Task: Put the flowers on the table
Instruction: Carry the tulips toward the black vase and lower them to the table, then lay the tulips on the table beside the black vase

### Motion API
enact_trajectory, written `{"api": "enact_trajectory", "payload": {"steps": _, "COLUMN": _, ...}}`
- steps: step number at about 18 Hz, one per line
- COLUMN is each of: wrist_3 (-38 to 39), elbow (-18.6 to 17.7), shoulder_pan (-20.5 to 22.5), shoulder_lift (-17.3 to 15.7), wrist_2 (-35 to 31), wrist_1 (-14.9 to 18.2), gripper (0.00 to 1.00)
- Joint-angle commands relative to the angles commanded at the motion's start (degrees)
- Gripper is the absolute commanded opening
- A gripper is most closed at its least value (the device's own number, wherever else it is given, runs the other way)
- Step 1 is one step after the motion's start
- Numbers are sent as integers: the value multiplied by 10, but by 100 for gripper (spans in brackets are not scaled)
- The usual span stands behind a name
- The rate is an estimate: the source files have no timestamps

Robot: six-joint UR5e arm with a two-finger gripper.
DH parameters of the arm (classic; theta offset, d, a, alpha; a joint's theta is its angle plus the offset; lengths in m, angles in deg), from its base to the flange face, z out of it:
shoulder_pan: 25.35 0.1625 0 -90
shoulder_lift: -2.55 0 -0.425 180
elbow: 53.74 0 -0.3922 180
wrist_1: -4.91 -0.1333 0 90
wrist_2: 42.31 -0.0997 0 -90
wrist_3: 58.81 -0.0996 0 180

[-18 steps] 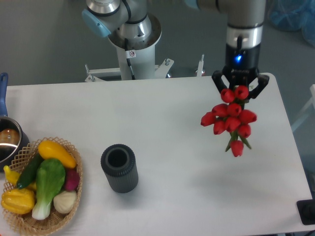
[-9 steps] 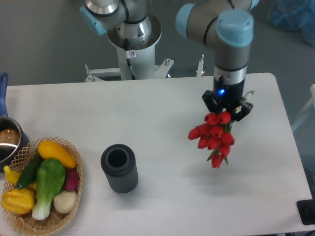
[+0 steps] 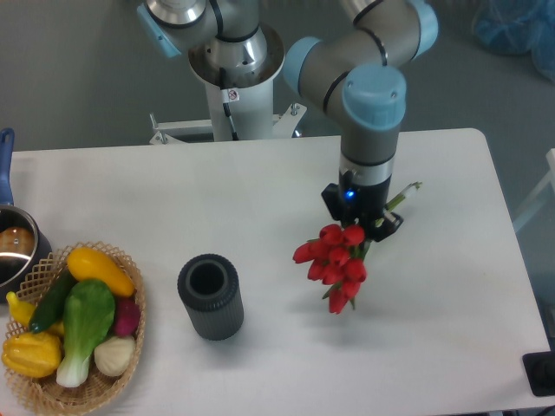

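Observation:
The flowers (image 3: 334, 260), a bunch of red tulips with green stems, hang in my gripper (image 3: 360, 221) over the middle right of the white table (image 3: 260, 191). The red heads point toward the camera and down-left; a green stem end (image 3: 406, 193) sticks out at the upper right behind the gripper. The gripper is shut on the stems, its fingers mostly hidden by the wrist and the blooms. I cannot tell whether the blooms touch the table.
A dark ribbed vase (image 3: 210, 295) stands upright and empty left of the flowers. A wicker basket (image 3: 74, 329) of vegetables sits at the front left. A pot (image 3: 13, 247) is at the left edge. The robot base (image 3: 234, 78) is behind the table.
My gripper has moved left and toward the front with the flowers, from the back right corner to the middle right, and lower over the table.

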Motion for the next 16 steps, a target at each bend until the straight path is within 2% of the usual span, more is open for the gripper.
{"api": "enact_trajectory", "payload": {"steps": 4, "wrist_3": 0, "elbow": 1, "shoulder_pan": 0, "shoulder_lift": 26, "wrist_2": 4, "wrist_1": 0, "gripper": 35}}
{"api": "enact_trajectory", "payload": {"steps": 7, "wrist_3": 0, "elbow": 1, "shoulder_pan": 0, "shoulder_lift": 31, "wrist_2": 5, "wrist_1": 0, "gripper": 35}}
{"api": "enact_trajectory", "payload": {"steps": 9, "wrist_3": 1, "elbow": 1, "shoulder_pan": -2, "shoulder_lift": 40, "wrist_2": 5, "wrist_1": -1, "gripper": 41}}
{"api": "enact_trajectory", "payload": {"steps": 16, "wrist_3": 8, "elbow": 0, "shoulder_pan": -11, "shoulder_lift": 57, "wrist_2": 5, "wrist_1": -2, "gripper": 41}}
